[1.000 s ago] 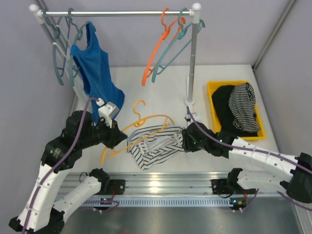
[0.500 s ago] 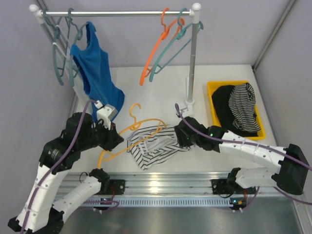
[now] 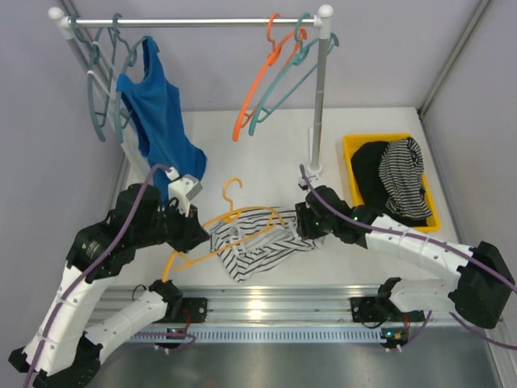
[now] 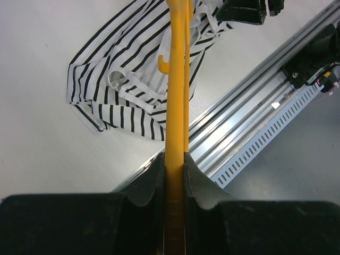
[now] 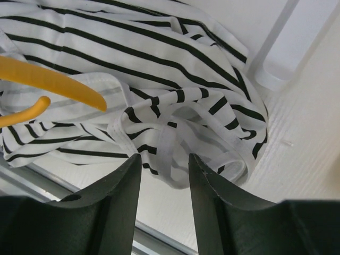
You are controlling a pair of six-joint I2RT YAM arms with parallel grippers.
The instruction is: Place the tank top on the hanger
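Note:
The striped tank top [image 3: 257, 242] lies crumpled on the table; it also shows in the left wrist view [image 4: 122, 79] and the right wrist view [image 5: 138, 64]. The amber hanger [image 3: 230, 217] is held above it, one arm over the fabric. My left gripper [image 3: 191, 232] is shut on the hanger's left end [image 4: 174, 175]. My right gripper [image 3: 305, 229] is open at the top's right edge, its jaws [image 5: 164, 162] standing either side of a folded white strap. The hanger's tip [image 5: 58, 85] hovers above the fabric.
A clothes rail [image 3: 194, 22] at the back holds a blue tank top [image 3: 157, 113], teal hangers [image 3: 101, 97] and an orange hanger [image 3: 260, 81]. The rail's post [image 3: 317, 105] stands just behind my right gripper. A yellow bin [image 3: 351, 158] of dark garments sits right.
My right gripper has moved left then settled at the top's right edge. The hanger and my left gripper have shifted slightly; the hook now points further right.

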